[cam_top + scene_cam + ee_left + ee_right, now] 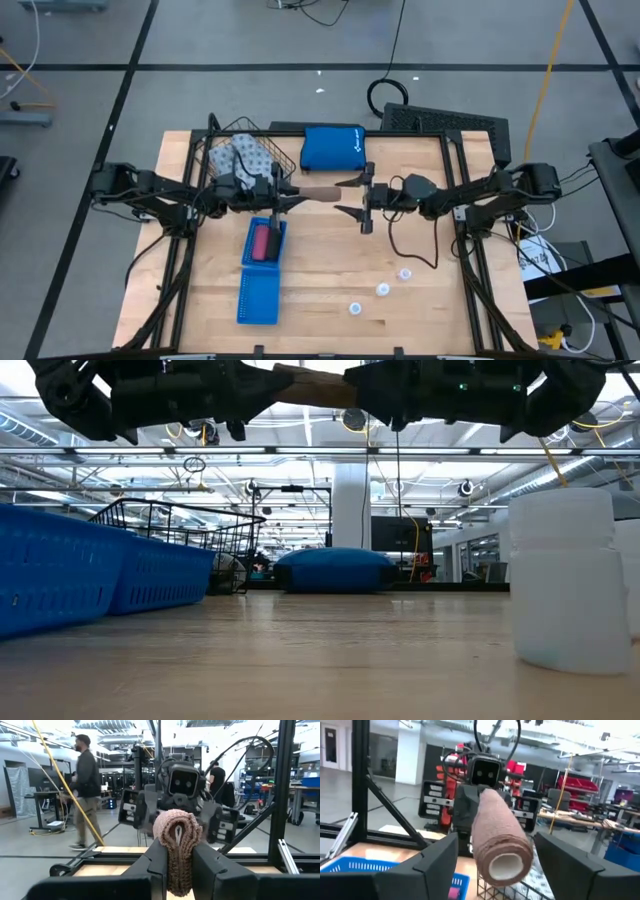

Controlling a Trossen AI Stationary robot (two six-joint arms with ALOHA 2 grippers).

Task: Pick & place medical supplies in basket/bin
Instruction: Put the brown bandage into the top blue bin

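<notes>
My left gripper is shut on the brown roll and holds it in the air over the table's middle. My right gripper is open. Its fingers stand on either side of the roll's free end, which shows a white core, without touching it. The dark wire basket at the far left holds the grey-blue patterned pack. The pink roll lies in the far compartment of the blue tray. Three white bottles rest on the wood near the right front. My left gripper pinches the brown roll's left end between its two fingers, and the soft wall is squashed in there. The fingers come level from the table's left and lie along the roll. The roll sticks out level toward the right gripper, lifted clear of the table.
A bright blue zip pouch lies at the far edge behind the grippers. A black pad sits at the far right corner. Bare wood lies between the tray and the bottles. People stand in the room beyond.
</notes>
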